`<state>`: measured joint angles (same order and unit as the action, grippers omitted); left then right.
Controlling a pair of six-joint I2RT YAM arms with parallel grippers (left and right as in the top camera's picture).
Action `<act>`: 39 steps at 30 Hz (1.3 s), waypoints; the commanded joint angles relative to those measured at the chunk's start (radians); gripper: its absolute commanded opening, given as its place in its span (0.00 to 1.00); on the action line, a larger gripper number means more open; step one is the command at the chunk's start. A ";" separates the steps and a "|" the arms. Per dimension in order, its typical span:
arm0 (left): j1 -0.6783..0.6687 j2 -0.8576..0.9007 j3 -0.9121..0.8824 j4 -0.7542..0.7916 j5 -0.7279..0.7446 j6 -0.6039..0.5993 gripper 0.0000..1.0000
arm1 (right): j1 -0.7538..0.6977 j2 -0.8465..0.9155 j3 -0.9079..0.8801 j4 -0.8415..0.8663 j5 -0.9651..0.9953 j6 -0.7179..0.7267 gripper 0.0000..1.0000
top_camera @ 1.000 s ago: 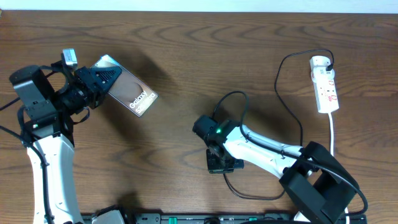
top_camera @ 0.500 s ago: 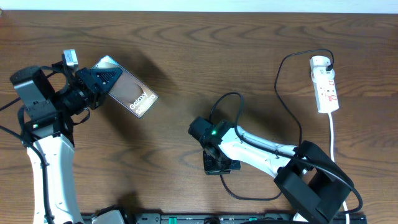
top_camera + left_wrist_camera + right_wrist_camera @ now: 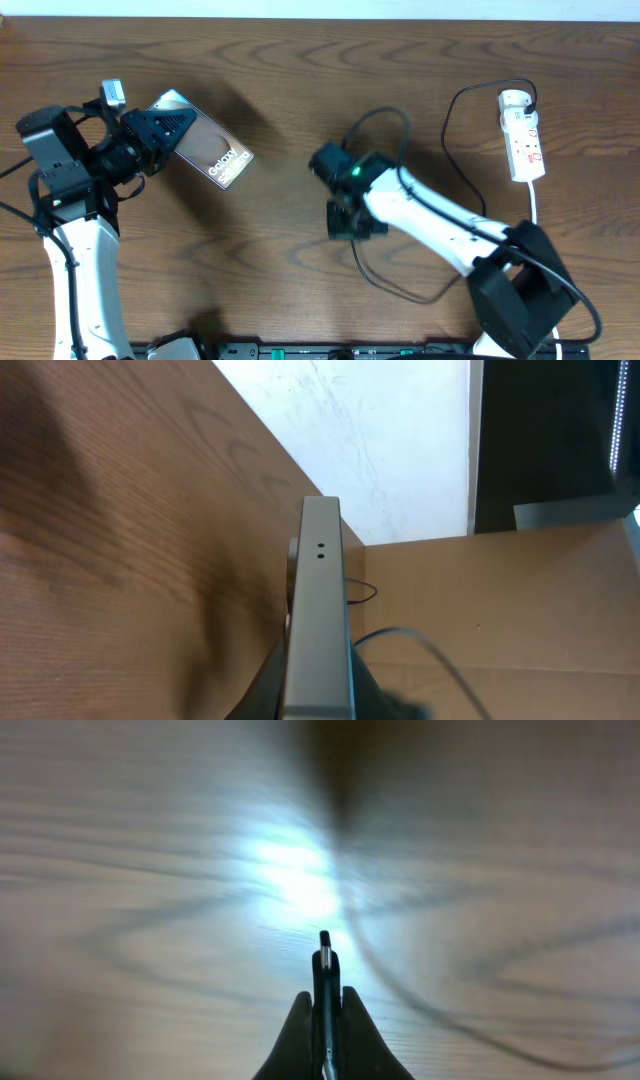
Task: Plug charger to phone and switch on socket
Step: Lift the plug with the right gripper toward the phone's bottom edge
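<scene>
- Brown wood tabletop (image 3: 300, 60) is filling the overhead view, with both arms reaching in from its near edge.
- Left gripper (image 3: 172, 130) is clamping the phone (image 3: 215, 155) by one short end, its fingers (image 3: 262, 685) pressing tight on the two flat faces.
- The phone is hanging near the left edge, toward the far left corner, with its gold back and white "Galaxy" lettering facing up and its free end pointing toward the middle of the tabletop.
- It is casting a shadow on the wood beyond it and seems to be sitting clear of the surface.
- From the left wrist, the phone is showing edge-on, a narrow grey end with two small holes.
- Right gripper (image 3: 348, 218) is hovering around the middle of the tabletop, well apart from the phone, its jaws pinching the plug (image 3: 324, 960) of the charger (image 3: 446, 128).
- From the right wrist, the plug's tip is sticking out past the closed fingers (image 3: 296, 1038) and pointing at the wood; the view is blurring, so whether it is touching the wood is not clear.
- The charger's thin black cable is looping loosely under the right arm, then curving over to the socket (image 3: 524, 140).
- The socket is lying beside the right edge, toward the far right corner, with the cable entering at its rounded far end.
- Small red marks are showing on the socket; its switch position is too small to read.
- A white cord (image 3: 533, 215) is running from the socket toward the near edge.
</scene>
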<state>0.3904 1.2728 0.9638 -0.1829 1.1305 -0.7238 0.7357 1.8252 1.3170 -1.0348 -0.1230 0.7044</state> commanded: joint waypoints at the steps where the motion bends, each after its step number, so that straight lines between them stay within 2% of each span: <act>1: -0.002 -0.004 0.006 0.004 0.022 0.013 0.07 | -0.062 -0.064 0.130 0.011 -0.238 -0.201 0.01; 4: -0.002 -0.004 0.006 0.004 0.022 0.013 0.07 | -0.119 -0.073 0.208 0.029 -0.566 -0.374 0.01; 7: -0.002 -0.004 0.006 0.004 0.039 0.013 0.07 | -0.172 -0.073 0.228 0.031 -0.771 -0.468 0.01; 10: -0.002 -0.004 0.006 0.004 0.061 0.014 0.07 | -0.221 -0.072 0.225 0.003 -0.987 -0.645 0.01; 13: -0.002 -0.004 0.006 0.004 0.068 0.017 0.07 | -0.250 -0.072 0.225 -0.080 -1.075 -0.829 0.01; 16: -0.002 -0.004 0.006 0.009 0.097 0.022 0.07 | -0.253 -0.072 0.225 -0.180 -1.081 -1.000 0.01; 19: -0.002 -0.004 0.006 0.026 0.183 0.062 0.08 | -0.242 -0.072 0.225 -0.252 -1.080 -1.105 0.01; 25: -0.002 -0.004 0.006 0.151 0.443 0.068 0.07 | -0.186 -0.072 0.224 -0.262 -1.057 -1.147 0.01; 29: -0.021 -0.010 0.006 0.167 0.443 0.055 0.07 | -0.133 -0.072 0.224 -0.224 -1.058 -1.146 0.01; 32: -0.045 -0.010 0.006 0.188 0.442 0.073 0.07 | -0.114 -0.072 0.224 -0.144 -1.057 -1.055 0.01; 39: -0.068 -0.010 0.006 0.201 0.442 0.072 0.07 | -0.113 -0.072 0.224 -0.046 -1.057 -0.981 0.01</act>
<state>0.3317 1.2736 0.9627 0.0078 1.5253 -0.6643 0.6186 1.7622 1.5360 -1.1080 -1.1522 -0.3351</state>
